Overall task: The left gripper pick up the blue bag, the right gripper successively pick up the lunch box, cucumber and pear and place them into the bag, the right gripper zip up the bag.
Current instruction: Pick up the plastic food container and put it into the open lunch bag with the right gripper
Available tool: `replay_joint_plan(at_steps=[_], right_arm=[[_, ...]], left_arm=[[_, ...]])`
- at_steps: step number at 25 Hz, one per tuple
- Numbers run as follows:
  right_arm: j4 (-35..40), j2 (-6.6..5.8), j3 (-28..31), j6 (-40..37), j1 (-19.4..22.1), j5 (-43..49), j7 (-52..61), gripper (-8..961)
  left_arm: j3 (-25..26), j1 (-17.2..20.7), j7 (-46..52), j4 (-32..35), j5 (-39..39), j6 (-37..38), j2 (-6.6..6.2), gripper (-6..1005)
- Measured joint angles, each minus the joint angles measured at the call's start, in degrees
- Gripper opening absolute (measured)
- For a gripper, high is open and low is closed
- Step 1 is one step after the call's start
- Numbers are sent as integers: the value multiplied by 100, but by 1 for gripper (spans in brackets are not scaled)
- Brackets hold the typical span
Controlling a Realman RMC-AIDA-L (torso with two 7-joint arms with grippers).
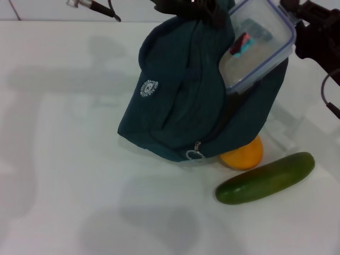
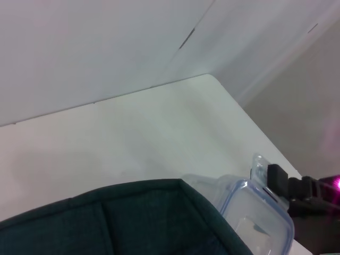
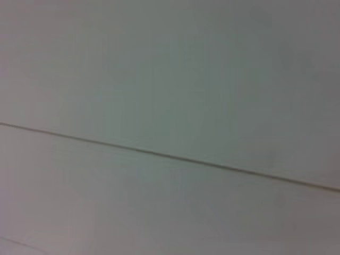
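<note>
White table [image 1: 64, 159] fills the head view, with a pale wall and a table corner beyond in the left wrist view. On it the blue bag [image 1: 186, 101] is lifted at its top and sags, its lower edge near or on the table, the white round logo facing the camera and the zipper ring pull hanging at the lower front. The lunch box [image 1: 257, 45] is tilted at the bag's upper right edge, its lower end tucked into the opening and its upper end sticking out; something small in red and teal shows through the clear lid. The pear [image 1: 244, 155] sits on the table, partly hidden behind the bag's lower right corner. The cucumber [image 1: 265, 178] lies just beside the pear, toward the camera, slanting up to the right.

The left gripper [image 1: 191, 8] is at the top of the bag, apparently gripping the handles, though its jaws are cut off by the frame edge and I cannot tell how they stand. The right gripper [image 1: 305, 24] reaches in from the upper right, its dark jaws closed on the box's upper end, as the left wrist view also shows. The right wrist view shows only a blank pale surface with a seam.
</note>
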State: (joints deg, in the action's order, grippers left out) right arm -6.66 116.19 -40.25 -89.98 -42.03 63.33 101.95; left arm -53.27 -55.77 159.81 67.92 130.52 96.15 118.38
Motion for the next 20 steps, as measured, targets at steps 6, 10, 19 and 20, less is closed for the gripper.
replay_joint_plan(at_steps=[6, 10, 19, 20], right_arm=[[115, -2, 134, 32, -34, -32, -2, 134], [133, -1, 95, 130, -21, 56, -45, 148], [25, -1, 104, 338, -129, 394, -128, 180], [15, -1, 103, 339, -147, 419, -134, 184]], left_arm=[[-9, -51, 8, -8, 0, -15, 1, 72], [-9, -66, -5, -8, -1, -64, 1, 72], [-8, -142, -87, -147, 0, -81, 13, 72], [-8, -140, -93, -147, 0, -81, 15, 72]])
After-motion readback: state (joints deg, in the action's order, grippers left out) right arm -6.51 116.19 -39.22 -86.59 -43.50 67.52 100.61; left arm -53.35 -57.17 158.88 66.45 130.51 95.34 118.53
